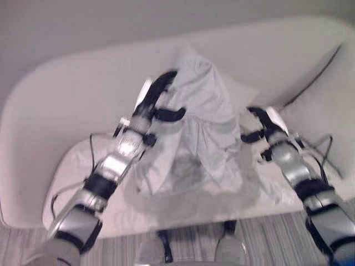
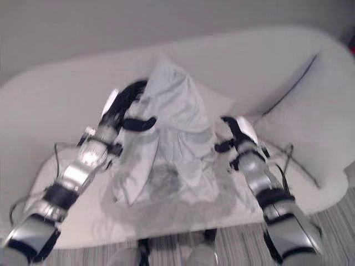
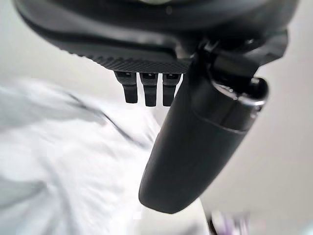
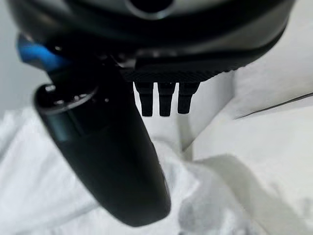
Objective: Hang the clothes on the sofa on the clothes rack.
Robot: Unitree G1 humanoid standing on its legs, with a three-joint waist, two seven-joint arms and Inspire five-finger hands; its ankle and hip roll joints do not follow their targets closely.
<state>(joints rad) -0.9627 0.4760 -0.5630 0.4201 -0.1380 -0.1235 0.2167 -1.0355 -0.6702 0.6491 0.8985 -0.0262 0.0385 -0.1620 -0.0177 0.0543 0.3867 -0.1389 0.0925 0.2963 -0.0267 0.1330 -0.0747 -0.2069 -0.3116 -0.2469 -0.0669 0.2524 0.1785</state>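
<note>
Left hand up against the pale garment, fingers straight, thumb lying across the cloth. Right hand at its other side, fingers straight too. Garment bunched up mid-seat on the white sofa, backrest behind.

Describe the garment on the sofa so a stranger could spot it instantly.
Start at the big cream sofa. On the middle of its seat, between the left hand and right hand, rises a pale grey-white garment. It is the one crumpled cloth there, with a faint dark shadow low down.
</note>
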